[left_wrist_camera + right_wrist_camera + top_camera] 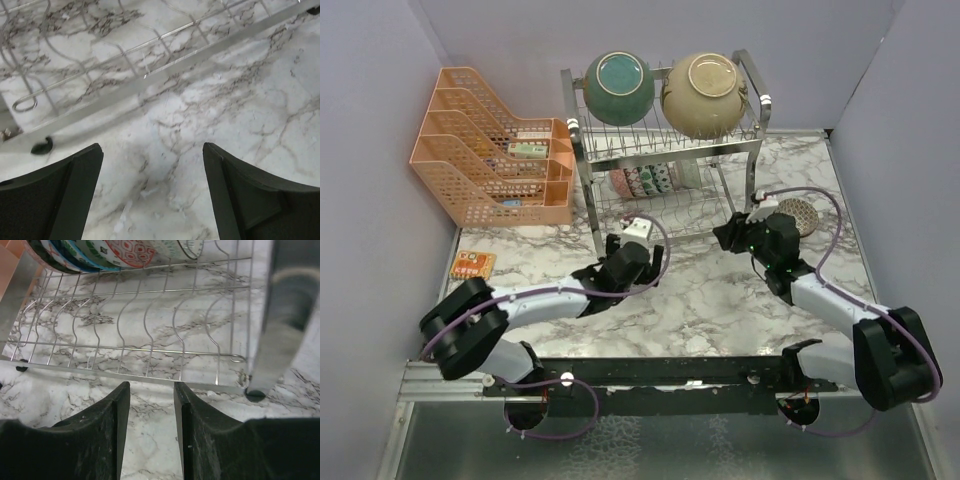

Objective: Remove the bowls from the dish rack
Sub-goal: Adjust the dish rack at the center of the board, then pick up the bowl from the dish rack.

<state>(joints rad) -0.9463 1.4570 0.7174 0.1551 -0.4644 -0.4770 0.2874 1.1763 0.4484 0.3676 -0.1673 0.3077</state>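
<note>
The two-tier silver wire dish rack stood at 12 o'clock of the left tool and at 11 o'clock of the right tool. Both tools were low over the marble table, just short of the rack's front rail. The large teal ceramic bowl and the large cream ceramic bowl sat on the top tier. The small patterned bowls stood on edge toward the lower tier's 10 o'clock corner. The left tool's jaws were spread wide and empty; the right tool's were narrowly parted and empty. Packets in the orange plastic mesh organizer carried print too small to read. The left arm reached toward 1 o'clock, the right toward 11 o'clock.
</note>
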